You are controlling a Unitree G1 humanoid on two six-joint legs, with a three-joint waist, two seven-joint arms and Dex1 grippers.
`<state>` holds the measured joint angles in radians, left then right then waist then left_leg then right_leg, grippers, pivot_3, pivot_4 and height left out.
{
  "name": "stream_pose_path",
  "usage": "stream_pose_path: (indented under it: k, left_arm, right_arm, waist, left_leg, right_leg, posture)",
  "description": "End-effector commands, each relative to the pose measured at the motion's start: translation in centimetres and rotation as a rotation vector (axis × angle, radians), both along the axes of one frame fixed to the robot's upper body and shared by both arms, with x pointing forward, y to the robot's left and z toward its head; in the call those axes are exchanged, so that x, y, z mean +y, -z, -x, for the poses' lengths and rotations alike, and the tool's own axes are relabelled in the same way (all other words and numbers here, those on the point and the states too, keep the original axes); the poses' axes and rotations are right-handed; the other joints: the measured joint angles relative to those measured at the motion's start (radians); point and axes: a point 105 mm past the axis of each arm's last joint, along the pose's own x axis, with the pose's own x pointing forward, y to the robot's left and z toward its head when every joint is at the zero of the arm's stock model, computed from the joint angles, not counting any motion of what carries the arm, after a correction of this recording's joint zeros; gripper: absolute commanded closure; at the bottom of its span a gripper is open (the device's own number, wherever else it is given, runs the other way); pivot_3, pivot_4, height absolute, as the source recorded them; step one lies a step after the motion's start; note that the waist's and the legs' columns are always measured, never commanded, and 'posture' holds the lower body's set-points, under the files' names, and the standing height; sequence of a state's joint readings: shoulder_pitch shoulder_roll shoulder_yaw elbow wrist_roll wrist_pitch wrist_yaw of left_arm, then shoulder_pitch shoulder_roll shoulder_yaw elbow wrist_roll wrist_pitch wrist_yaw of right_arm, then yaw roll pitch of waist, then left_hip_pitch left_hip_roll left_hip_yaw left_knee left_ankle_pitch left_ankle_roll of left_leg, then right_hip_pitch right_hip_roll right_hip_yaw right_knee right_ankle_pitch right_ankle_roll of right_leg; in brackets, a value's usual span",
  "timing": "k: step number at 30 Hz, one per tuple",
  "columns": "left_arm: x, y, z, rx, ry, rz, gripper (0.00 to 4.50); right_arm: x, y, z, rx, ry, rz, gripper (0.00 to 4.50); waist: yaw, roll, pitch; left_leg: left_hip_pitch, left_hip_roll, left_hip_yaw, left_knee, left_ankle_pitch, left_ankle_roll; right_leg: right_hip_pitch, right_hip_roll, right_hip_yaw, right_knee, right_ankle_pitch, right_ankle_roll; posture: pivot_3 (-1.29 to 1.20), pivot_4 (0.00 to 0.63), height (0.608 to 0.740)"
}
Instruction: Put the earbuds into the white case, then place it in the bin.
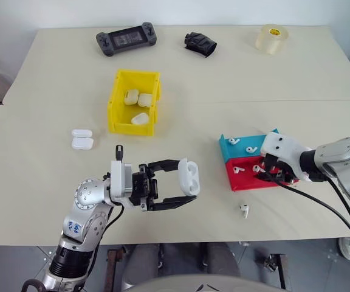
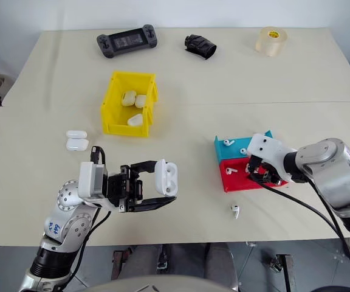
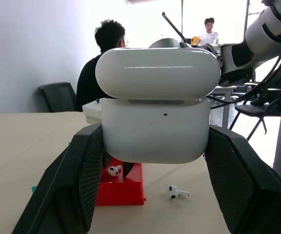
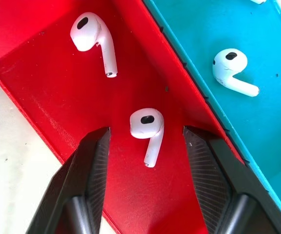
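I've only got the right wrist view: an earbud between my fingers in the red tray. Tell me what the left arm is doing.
Observer: The left gripper is shut on a white case, lid open, held above the table.
Operator: Report any earbuds outside the trays.
Observer: One loose earbud lies on the table, just in front of the red tray.
Operator: Now locate the bin.
Observer: The yellow bin sits beyond the left gripper, with three white cases inside; one more case lies on the table to its left.
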<state>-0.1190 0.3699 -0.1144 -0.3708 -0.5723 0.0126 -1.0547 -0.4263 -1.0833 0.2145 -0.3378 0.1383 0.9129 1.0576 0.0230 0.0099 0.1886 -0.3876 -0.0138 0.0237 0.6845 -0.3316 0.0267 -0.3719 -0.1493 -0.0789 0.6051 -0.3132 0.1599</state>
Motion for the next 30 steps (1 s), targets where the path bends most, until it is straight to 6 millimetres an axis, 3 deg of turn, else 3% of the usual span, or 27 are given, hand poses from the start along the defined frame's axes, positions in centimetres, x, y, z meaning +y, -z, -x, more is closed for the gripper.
stream_pose_path:
  k: [1,5,7,15,17,19,23,30]
  left_arm:
    - [0.1,-0.7,0.2,-0.041,0.002,0.019,1.75]
    - [0.0,-0.7,0.2,-0.04,0.003,0.02,1.75]
    - [0.0,-0.7,0.2,-0.04,0.004,0.021,1.75]
    - [0.1,-0.6,0.2,-0.04,0.002,0.02,1.75]
    - [0.1,-0.6,0.2,-0.04,0.002,0.02,1.75]
    - [0.1,-0.6,0.2,-0.04,0.001,0.018,1.75]
    - [0.3,-0.5,0.2,-0.041,-0.001,0.017,1.75]
    - [0.4,-0.8,-0.6,-0.04,0.019,0.034,1.75]
  right_arm:
    - [0.3,-0.3,-0.2,-0.021,-0.005,-0.005,2.88]
    - [0.4,-0.2,-0.2,-0.019,-0.004,-0.007,2.88]
    - [0.4,-0.2,-0.2,-0.019,-0.003,-0.008,3.44]
    - [0.4,-0.1,-0.2,-0.013,-0.002,-0.012,3.44]
    - [0.4,0.0,-0.2,-0.013,-0.001,-0.011,3.9]
    - [0.4,-0.2,-0.2,-0.023,0.002,-0.017,3.9]
    - [1.0,-1.6,0.7,-0.024,-0.074,-0.101,3.9]
    - [2.5,-6.5,4.1,-0.152,-0.262,-0.467,3.9]
  waist:
    - [0.0,0.0,0.0]
    - [0.0,0.0,0.0]
    - [0.0,0.0,0.0]
    - [0.0,0.0,0.0]
    - [0.0,0.0,0.0]
    - [0.0,0.0,0.0]
    - [0.001,0.0,0.0]
    - [0.005,-0.001,0.0]
  left_leg:
    - [0.0,0.0,0.0,0.0,0.0,0.0]
    - [0.0,0.0,0.0,0.0,0.0,0.0]
    - [0.0,0.0,0.0,0.0,0.0,0.0]
    - [0.0,0.0,0.0,0.0,0.0,0.0]
    - [0.0,0.0,0.0,0.0,0.0,0.0]
    - [0.0,0.0,0.0,0.0,0.0,0.0]
    - [0.0,0.0,0.0,0.0,0.0,0.0]
    - [-0.001,0.0,-0.001,0.0,0.0,0.0]
  right_leg:
    - [0.0,0.0,0.0,0.0,0.0,0.0]
    - [0.0,0.0,0.0,0.0,0.0,0.0]
    - [0.0,0.0,0.0,0.0,0.0,0.0]
    - [0.0,0.0,0.0,0.0,0.0,0.0]
    - [0.0,0.0,0.0,0.0,0.0,0.0]
    - [0.0,0.0,0.0,0.0,0.0,0.0]
    - [0.0,0.0,0.0,0.0,0.0,0.0]
    - [0.001,0.0,-0.001,-0.001,0.0,0.0]
  posture:
    - [0.0,0.15,0.74]
    - [0.0,0.15,0.74]
    - [0.0,0.15,0.74]
    - [0.0,0.15,0.74]
    - [0.0,0.15,0.74]
    - [0.0,0.15,0.74]
    - [0.0,0.15,0.74]
    - [0.0,0.15,0.74]
